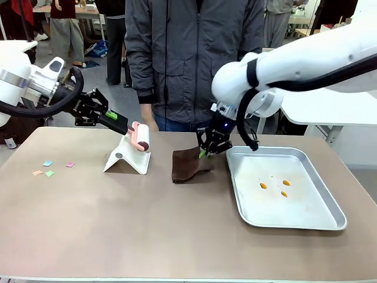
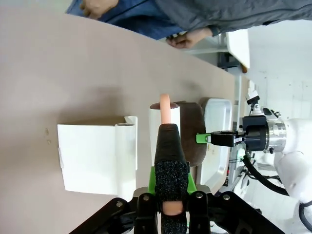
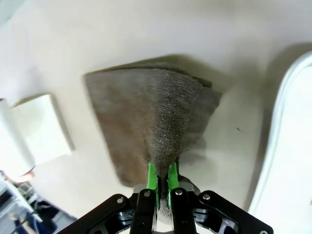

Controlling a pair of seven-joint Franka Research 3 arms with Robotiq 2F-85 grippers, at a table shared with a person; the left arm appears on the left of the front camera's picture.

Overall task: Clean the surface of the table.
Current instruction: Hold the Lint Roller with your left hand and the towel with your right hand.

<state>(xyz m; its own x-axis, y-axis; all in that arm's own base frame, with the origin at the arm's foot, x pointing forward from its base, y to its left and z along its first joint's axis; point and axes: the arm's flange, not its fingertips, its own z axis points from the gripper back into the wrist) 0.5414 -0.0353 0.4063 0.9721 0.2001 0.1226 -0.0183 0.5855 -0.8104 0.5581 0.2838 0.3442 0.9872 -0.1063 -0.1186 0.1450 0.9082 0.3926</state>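
Front view: the counter (image 1: 147, 236) ran the full width of the frame, brownish-tan, and carried everything noted below. A person (image 1: 188, 53) in a dark grey jacket stood at its far edge.

Left fingers (image 1: 115, 118) were clenched on the black foam grip of a lint roller (image 1: 140, 137). Its pink-capped white roll sat at the ridge of a folded white stand (image 1: 126, 160) on the counter. Whether roll and stand touched could not be judged.

Right fingers (image 1: 204, 153) pinched one corner of a brown cloth (image 1: 185, 167). That corner was raised and the rest lay on the counter, just beside the left rim of a metal tray (image 1: 235, 183). Three orange bits (image 1: 263, 186) lay inside the tray. Four small paper scraps (image 1: 47, 163) were scattered near the counter's left end, well apart from the stand.

Left wrist view: the left fingers (image 2: 152, 181) gripped the foam grip from both sides. The lint roller (image 2: 165, 127) pointed away, alongside the curled edge of the white stand (image 2: 92, 156). The brown cloth (image 2: 192, 131) and the tray (image 2: 214, 122) lay beyond.

Right wrist view: the right fingers (image 3: 152, 179) were closed tight on a fold of the brown cloth (image 3: 146, 122), which spread over the counter (image 3: 146, 34). The tray (image 3: 282, 141) rim curved nearby.
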